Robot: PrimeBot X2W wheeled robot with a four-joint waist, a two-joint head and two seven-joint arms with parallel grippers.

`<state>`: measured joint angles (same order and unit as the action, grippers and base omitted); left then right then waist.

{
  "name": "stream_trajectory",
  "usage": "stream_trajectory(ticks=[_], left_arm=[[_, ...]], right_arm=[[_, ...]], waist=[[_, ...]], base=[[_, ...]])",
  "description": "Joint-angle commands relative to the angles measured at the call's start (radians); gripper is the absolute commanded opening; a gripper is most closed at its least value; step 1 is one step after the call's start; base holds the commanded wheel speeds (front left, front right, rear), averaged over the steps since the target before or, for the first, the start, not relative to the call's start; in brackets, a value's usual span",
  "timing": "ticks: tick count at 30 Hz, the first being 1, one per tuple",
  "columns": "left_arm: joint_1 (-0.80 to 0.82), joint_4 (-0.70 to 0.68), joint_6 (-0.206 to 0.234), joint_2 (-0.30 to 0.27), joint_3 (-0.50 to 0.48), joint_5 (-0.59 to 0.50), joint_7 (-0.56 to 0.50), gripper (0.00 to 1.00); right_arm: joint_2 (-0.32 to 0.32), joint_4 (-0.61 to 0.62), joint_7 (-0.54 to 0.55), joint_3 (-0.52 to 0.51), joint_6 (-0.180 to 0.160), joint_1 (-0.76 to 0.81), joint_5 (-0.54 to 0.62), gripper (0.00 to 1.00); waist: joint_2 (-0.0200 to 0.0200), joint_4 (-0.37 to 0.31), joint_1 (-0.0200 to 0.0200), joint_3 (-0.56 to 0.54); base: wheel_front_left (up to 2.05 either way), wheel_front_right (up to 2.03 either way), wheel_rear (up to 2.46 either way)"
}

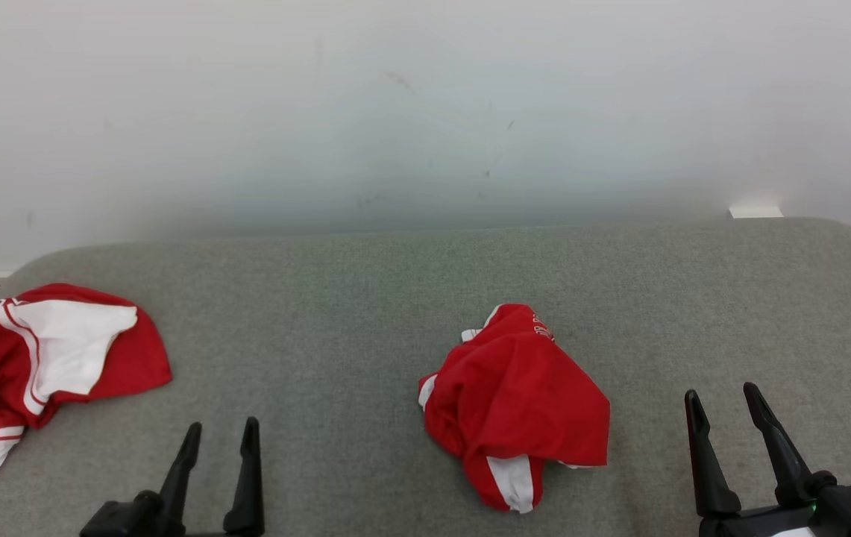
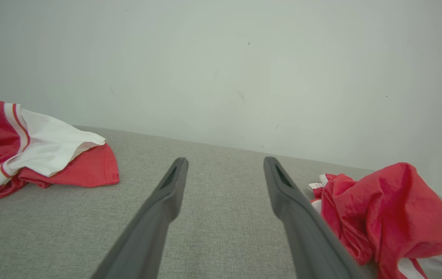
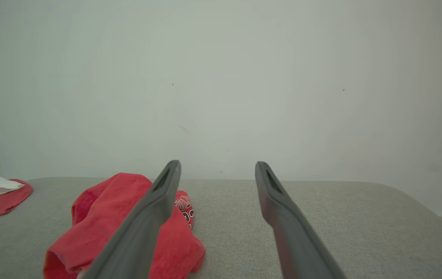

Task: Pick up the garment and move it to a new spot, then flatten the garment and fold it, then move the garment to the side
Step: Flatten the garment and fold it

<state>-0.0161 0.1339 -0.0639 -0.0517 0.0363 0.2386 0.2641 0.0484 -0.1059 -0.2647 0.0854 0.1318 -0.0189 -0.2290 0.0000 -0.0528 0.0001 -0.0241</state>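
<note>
Your crumpled red cloth garment with white trim (image 1: pixel 515 406) lay bunched on the grey fabric-covered table (image 1: pixel 365 298), at 9 o'clock from the right gripper (image 1: pixel 721 391) and 3 o'clock from the left gripper (image 1: pixel 222 425). Both grippers were empty, fingers apart. Pinching through several layers could lift a knot, and straying toward the table's 9 o'clock edge risked grabbing the red-and-white striped jersey (image 1: pixel 37 365) instead.

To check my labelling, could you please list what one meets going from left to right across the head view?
Red-and-white striped garment → left gripper → crumpled red garment → right gripper.
</note>
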Motion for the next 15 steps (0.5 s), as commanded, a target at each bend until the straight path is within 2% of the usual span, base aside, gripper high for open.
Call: stream_trajectory(ticks=[1,15], left_arm=[[0.009,0.004,-0.006,-0.002,-0.004,-0.013,0.000,1.00],[0.015,0.020,-0.013,0.000,0.015,0.008,0.000,1.00]], right_arm=[[0.004,-0.004,0.001,0.000,-0.002,-0.007,0.006,1.00],[0.004,-0.025,0.001,0.030,-0.002,0.008,-0.003,1.00]], waist=[[0.0000,-0.001,-0.0001,-0.001],[0.0000,-0.001,-0.0001,-0.010]], base=[[0.00,0.00,0.00],[0.00,0.00,0.00]])
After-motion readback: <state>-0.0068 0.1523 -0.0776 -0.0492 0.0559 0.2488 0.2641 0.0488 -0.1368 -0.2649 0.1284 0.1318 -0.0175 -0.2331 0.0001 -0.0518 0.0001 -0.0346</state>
